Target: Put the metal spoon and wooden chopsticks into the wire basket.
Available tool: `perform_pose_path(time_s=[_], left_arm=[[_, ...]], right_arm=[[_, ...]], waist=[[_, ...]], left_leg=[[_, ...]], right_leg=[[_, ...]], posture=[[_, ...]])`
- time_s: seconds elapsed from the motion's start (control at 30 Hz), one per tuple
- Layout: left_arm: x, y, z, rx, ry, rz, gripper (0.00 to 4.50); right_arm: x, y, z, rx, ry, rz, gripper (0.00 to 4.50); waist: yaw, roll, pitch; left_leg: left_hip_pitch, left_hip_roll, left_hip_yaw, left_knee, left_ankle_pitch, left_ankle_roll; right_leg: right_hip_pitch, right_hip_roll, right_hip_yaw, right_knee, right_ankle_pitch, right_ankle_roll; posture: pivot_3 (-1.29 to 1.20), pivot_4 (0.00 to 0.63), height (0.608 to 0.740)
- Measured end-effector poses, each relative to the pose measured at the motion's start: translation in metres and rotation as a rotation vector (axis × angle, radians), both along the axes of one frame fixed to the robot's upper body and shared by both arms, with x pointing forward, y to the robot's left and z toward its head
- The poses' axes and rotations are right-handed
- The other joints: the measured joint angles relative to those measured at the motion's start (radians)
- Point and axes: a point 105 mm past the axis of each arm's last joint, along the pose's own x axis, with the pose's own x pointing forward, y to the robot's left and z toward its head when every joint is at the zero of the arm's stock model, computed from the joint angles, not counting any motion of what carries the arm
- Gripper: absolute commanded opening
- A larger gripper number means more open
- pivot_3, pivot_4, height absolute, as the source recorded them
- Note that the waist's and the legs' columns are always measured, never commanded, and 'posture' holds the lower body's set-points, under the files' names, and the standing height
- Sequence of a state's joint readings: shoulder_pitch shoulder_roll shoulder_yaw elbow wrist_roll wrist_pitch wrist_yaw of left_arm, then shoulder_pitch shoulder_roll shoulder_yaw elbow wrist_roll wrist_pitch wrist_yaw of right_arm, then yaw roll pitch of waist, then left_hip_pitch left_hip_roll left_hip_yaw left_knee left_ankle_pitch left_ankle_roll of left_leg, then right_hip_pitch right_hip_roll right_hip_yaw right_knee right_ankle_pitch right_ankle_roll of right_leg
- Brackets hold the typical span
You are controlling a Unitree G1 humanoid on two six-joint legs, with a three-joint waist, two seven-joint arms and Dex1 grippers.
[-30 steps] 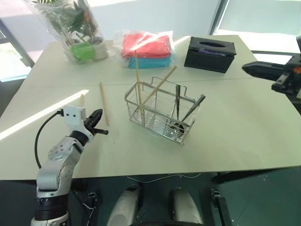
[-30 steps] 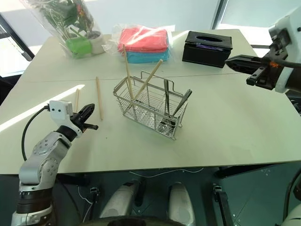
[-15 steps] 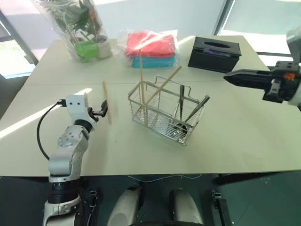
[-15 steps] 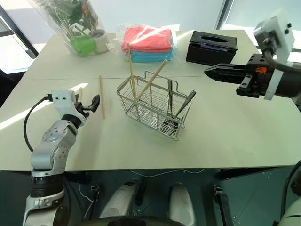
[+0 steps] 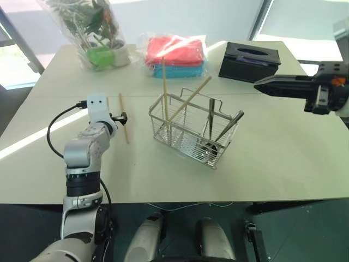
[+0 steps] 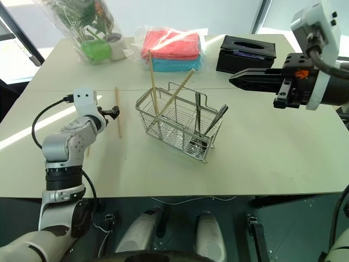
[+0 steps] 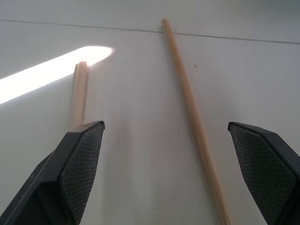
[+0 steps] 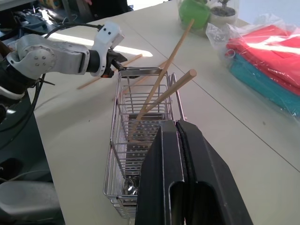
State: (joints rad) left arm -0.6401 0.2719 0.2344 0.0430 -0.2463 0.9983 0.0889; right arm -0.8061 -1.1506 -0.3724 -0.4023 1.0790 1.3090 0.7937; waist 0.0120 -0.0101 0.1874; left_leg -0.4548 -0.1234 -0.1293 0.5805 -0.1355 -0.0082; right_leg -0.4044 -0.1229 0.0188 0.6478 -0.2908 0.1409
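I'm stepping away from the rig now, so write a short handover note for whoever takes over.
Left gripper: open, low over the table, holding nothing, with two wooden chopsticks lying loose ahead of it.
Right gripper: shut, empty, raised above the table beyond the wire basket.
Done: two chopsticks stand in the basket, and the metal spoon is in its other end with another utensil.
Left: pick up both loose chopsticks and put them into the basket.
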Motion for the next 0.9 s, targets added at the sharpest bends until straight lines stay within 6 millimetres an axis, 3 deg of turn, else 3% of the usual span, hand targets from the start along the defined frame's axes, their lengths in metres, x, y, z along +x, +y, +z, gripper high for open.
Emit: perform_pose_path(time_s=[0.2, 0.9], left_arm=[[0.013, -0.005, -0.008, 0.059, 0.135, -0.033, 4.46], [0.027, -0.016, -0.002, 0.056, 0.279, -0.01, 4.46]], right_arm=[[-0.005, 0.003, 0.006, 0.015, -0.002, 0.037, 0.0], [-0.002, -0.003, -0.002, 0.032, -0.003, 0.013, 0.0]], waist=[[0.001, 0.0, 0.0], [0.003, 0.0, 0.0]], left_leg=[[-0.005, 0.0, -0.001, 0.002, 0.0, 0.0], [-0.006, 0.0, -0.001, 0.011, 0.0, 0.0]], right_leg=[[-0.003, 0.0, 0.0, 0.0, 0.002, 0.004], [-0.001, 0.001, 0.0, 0.0, 0.006, 0.006]], posture=[[0.0, 0.15, 0.74], [0.0, 0.15, 0.74]])
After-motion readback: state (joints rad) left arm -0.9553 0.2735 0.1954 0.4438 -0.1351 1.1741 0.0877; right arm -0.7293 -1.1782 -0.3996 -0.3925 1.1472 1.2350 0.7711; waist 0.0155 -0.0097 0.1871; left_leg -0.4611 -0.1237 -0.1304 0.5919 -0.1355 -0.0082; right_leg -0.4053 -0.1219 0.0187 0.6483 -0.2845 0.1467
